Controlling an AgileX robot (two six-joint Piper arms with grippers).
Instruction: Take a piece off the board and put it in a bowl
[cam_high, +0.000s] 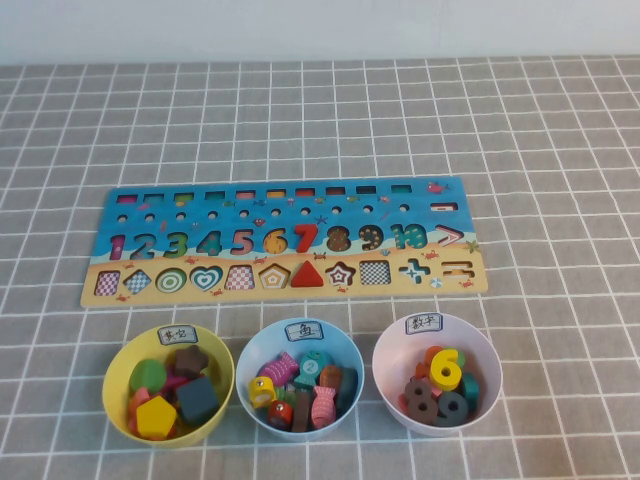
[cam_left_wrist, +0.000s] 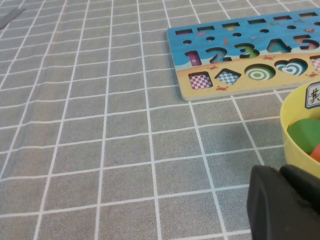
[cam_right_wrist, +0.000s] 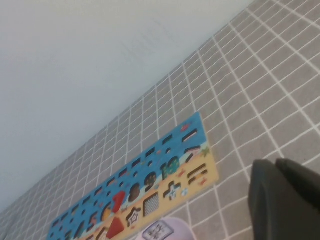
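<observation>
The red triangle (cam_high: 308, 276) is still seated in its cutout on the board (cam_high: 200, 285), apex pointed at the far edge, right under the red 7 (cam_high: 305, 240). The yellow bowl (cam_high: 122, 370) is packed with shape blocks. The right gripper (cam_right_wrist: 285, 200) is held shut, well away from the triangle. The left gripper (cam_left_wrist: 285, 205) is parked beside the yellow bowl; its jaws can't be made out.

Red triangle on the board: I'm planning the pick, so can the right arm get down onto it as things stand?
Probably yes. The red triangle lies flat in the board's shape row, nothing over it. The right gripper, shut, sits off to the side. The left gripper is beside the yellow bowl.
</observation>
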